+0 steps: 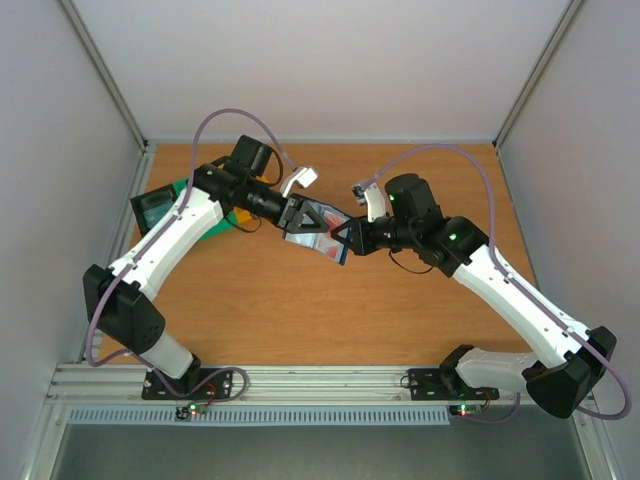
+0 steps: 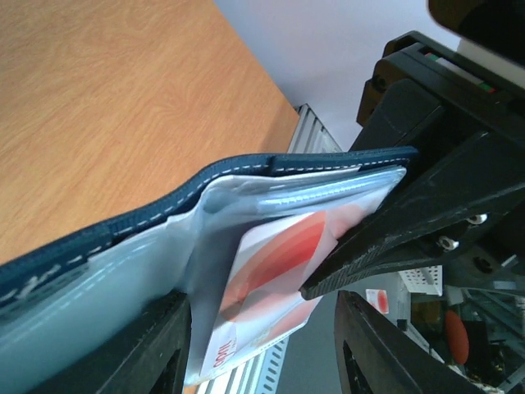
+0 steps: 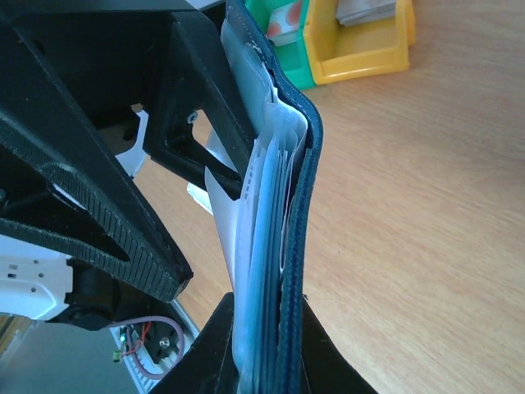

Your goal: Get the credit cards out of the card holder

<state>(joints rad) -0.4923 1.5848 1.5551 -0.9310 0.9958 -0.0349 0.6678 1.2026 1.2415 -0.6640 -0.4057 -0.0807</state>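
Note:
The card holder [image 1: 306, 240], a navy wallet with blue-grey inner pockets, hangs above the table between both arms. My right gripper [image 1: 345, 238] is shut on one edge of it [image 3: 299, 205], with a finger on each side [image 3: 271, 353]. A pale credit card with red bands [image 2: 271, 279] sticks partway out of an inner pocket [image 2: 123, 271]. My left gripper [image 2: 258, 353] is open, its two fingers standing either side of the protruding card without pinching it. In the right wrist view, the card's white edge [image 3: 220, 213] shows beside the left gripper's ribbed finger [image 3: 107, 222].
Green [image 3: 283, 49] and yellow [image 3: 361, 49] bins stand on the table behind the wallet, at the far left in the top view [image 1: 185, 200]. A pale card with orange marks [image 3: 283, 20] lies in the green bin. White walls close in the table on three sides.

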